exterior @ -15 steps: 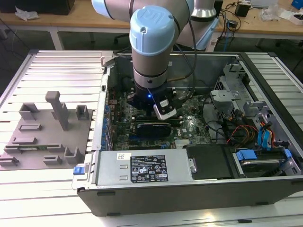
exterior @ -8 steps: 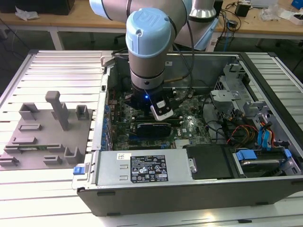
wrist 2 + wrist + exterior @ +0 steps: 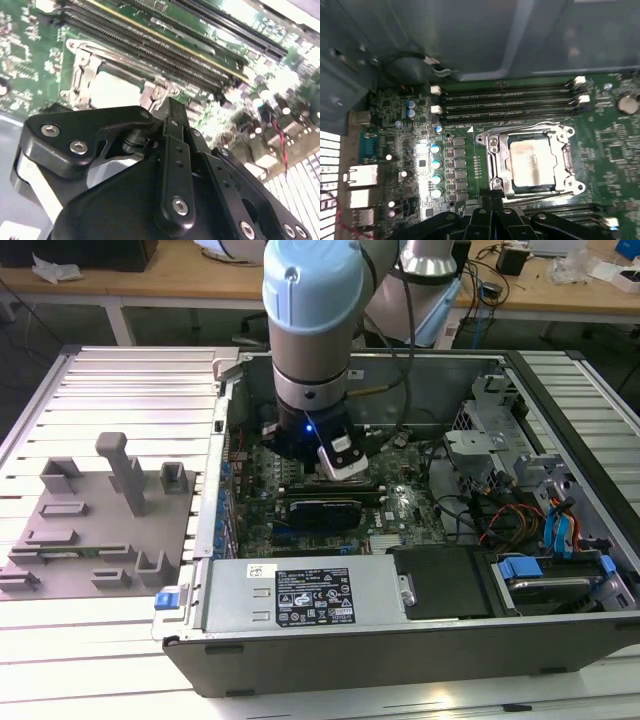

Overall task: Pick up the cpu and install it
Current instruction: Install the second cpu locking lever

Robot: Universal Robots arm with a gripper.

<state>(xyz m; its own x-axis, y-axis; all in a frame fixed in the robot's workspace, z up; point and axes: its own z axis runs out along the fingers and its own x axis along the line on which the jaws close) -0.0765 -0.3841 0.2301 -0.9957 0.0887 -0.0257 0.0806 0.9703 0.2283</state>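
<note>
The cpu (image 3: 533, 166) lies flat inside the metal-framed socket (image 3: 495, 167) on the motherboard (image 3: 420, 165), beside the memory slots (image 3: 510, 102). The arm (image 3: 312, 330) reaches down into the open computer case (image 3: 400, 640), the tool (image 3: 492, 212) just above the socket's edge, holding nothing. Whether its fingers are open or closed cannot be told. A grey fixture tray (image 3: 100, 530) sits on the bench (image 3: 120, 380) at the exterior view's left.

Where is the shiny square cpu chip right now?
The cpu sits flat inside the metal-framed socket on the green motherboard, beside the long memory slots in the first wrist view, with the gripper just off the socket's edge.
</note>
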